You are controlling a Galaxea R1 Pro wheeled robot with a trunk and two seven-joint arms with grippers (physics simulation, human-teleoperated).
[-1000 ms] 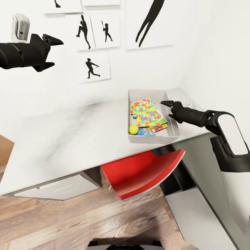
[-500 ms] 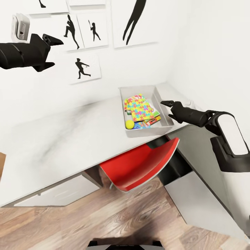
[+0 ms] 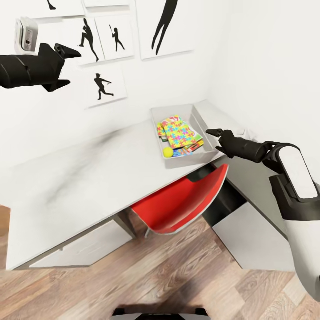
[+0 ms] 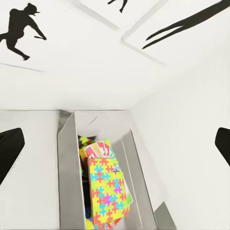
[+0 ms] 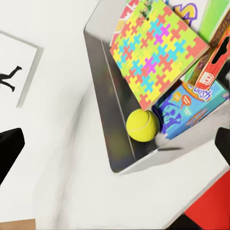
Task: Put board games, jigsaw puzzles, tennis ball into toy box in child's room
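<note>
Two grippers hang clear of the work, both empty with jaws apart. Nearest, a red chair (image 3: 182, 202) sits tucked under the table (image 3: 80, 178). Above the table's right edge, the right gripper (image 3: 214, 139) floats just beside the toy box (image 3: 156, 119), which lies to its left; this arm is much the nearer one. The left gripper (image 3: 67, 66) is held high and well apart, out by the wall silhouettes (image 3: 101, 85). The box runs with its long axis away from the robot toward the wall. Inside it, the ball (image 5: 142, 125) rests at the near end against the wall of the box, touching a blue game (image 5: 189, 110); a puzzle (image 5: 155, 57) lies on top of the pile, tilted. More printed boxes are buried beneath, so counting all six toys is not possible. The bed is out of sight, so I judge the job looks close to done but cannot confirm it
</note>
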